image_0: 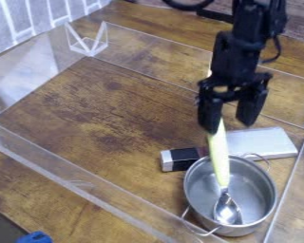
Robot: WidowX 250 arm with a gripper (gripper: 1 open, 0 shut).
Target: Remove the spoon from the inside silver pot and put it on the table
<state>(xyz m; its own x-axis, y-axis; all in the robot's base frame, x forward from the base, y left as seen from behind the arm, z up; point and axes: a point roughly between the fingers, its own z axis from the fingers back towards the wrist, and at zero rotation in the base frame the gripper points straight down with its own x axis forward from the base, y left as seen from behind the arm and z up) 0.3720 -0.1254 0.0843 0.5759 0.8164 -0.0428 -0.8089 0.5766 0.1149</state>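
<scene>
Arm cut off at twelve o'clock, upper links lost past the top edge. End effector (232, 120) hanging with jaws apart, image-left fingertip overlapping the top of the spoon (219, 158) handle; contact impossible to judge. Silver pot (230, 197) at five o'clock, near rim and loop handle visible. Flat grey slab (262, 143) half hidden behind spoon and pot. Small blue object (34, 237) at seven o'clock, mostly out of frame, unidentifiable. Counter (104, 114) trimmed at three o'clock.
</scene>
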